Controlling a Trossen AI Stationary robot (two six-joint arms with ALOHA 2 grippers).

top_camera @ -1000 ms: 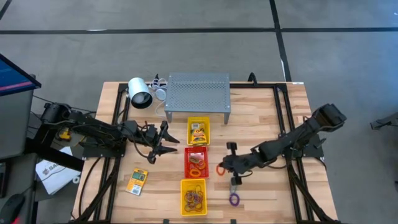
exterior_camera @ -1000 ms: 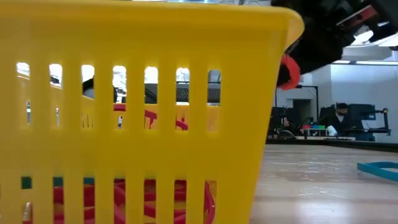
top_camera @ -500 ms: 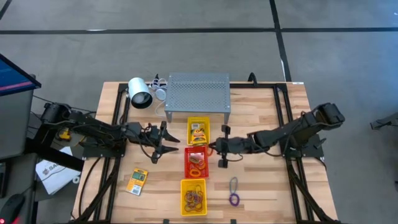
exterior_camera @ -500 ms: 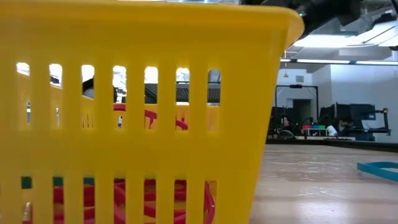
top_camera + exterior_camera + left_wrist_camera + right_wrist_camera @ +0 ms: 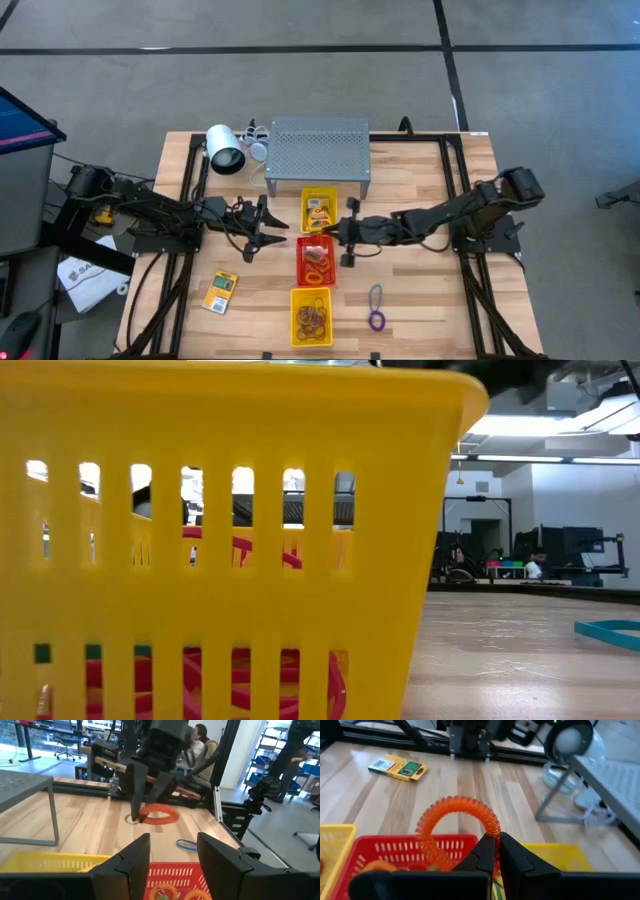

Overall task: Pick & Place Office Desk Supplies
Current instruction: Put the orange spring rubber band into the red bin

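- Left side: card packet [image 5: 220, 292] lies flat on the table, long axis running toward me and away.
- My left gripper [image 5: 262, 232] waits beside the red tray [image 5: 300, 268], fingers apart, empty.
- Centre, the change: a second ago my right gripper [image 5: 343, 236] was out by the purple loop [image 5: 376, 320]; it has since swung in to the red tray's far right corner.
- It is pinched tight on the orange coil ring [image 5: 456, 822], which arches up over the tray rim; its span runs across the tray.
- My read: coil just picked up, carry under way.
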